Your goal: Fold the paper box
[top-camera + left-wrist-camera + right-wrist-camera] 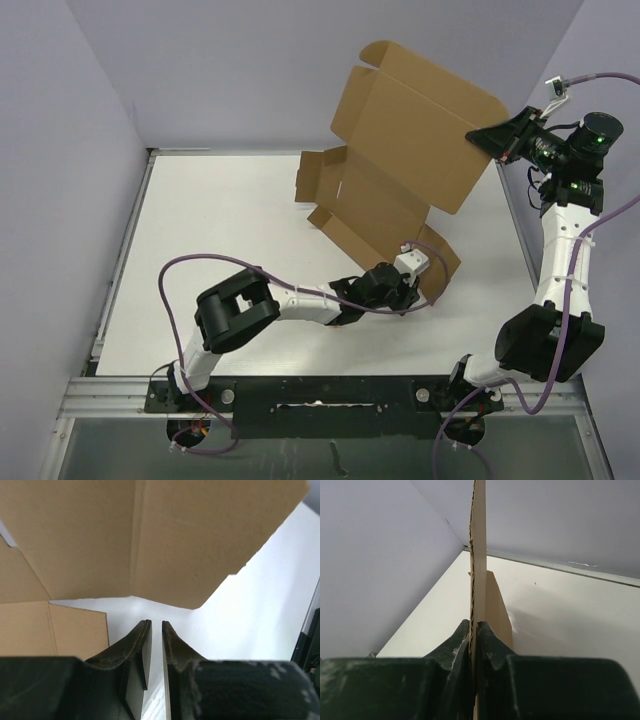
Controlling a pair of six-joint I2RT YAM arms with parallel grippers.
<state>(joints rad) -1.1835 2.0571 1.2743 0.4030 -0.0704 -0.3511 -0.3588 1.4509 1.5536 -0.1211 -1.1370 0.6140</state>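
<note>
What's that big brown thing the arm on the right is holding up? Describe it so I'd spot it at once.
Look at the white table and go to its far right part. There a flat brown paper box, unfolded with flaps and tabs, stands lifted off the surface, its edge pinched in the right gripper. It is the only cardboard in view, and far larger than anything near it.

the bare white table (220,250) left of the plain brown cardboard paper box (400,150) lies open to a hand. the box's raised panel walls off the far right corner, pinched at its edge by the black right gripper (500,140). the black left gripper (425,262), jaws nearly together on nothing, sits under the overhanging panel beside a low flap. purple-grey walls (60,180) hem the table's left and far sides.
</note>
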